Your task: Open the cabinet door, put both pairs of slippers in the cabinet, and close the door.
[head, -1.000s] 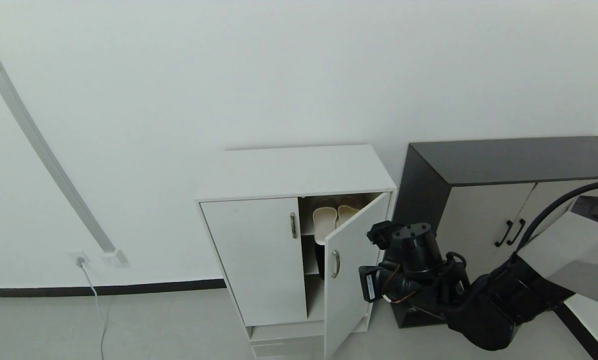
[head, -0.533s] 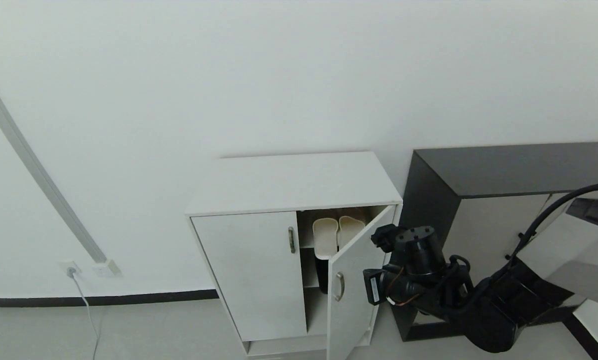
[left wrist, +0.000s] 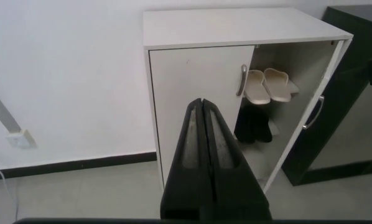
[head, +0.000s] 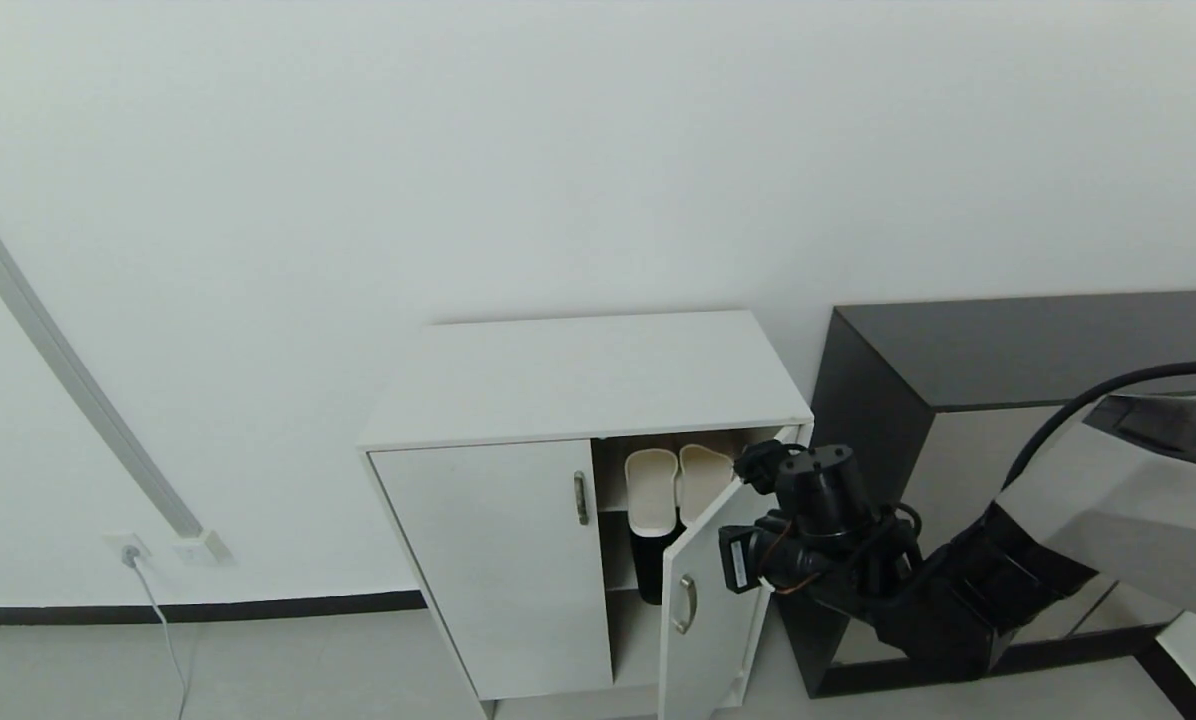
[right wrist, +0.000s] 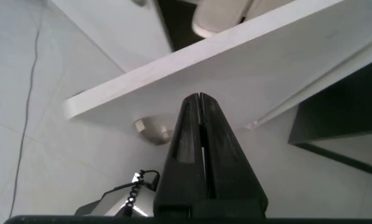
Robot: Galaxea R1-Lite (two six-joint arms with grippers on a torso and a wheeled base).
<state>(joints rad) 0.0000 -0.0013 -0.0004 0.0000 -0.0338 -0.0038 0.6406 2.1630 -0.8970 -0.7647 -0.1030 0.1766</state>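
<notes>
In the head view the whole scene has shifted over the last second, so the camera has moved and the cabinet has not. The real change is that the right arm has come up against the outer face of the half-open door, near its top corner. The light slippers lie on the upper shelf and the dark slippers on the shelf below, so probably only closing the door is left. A small white label sits on the wrist, its print too small to read. In the left wrist view the left gripper has its fingers pressed together and empty, well apart from the cabinet, and both pairs show inside. No writing can be made out on the cabinet or the slippers. In the right wrist view the right gripper is likewise closed on nothing, its tip at or just short of the door's face, beside the handle.
</notes>
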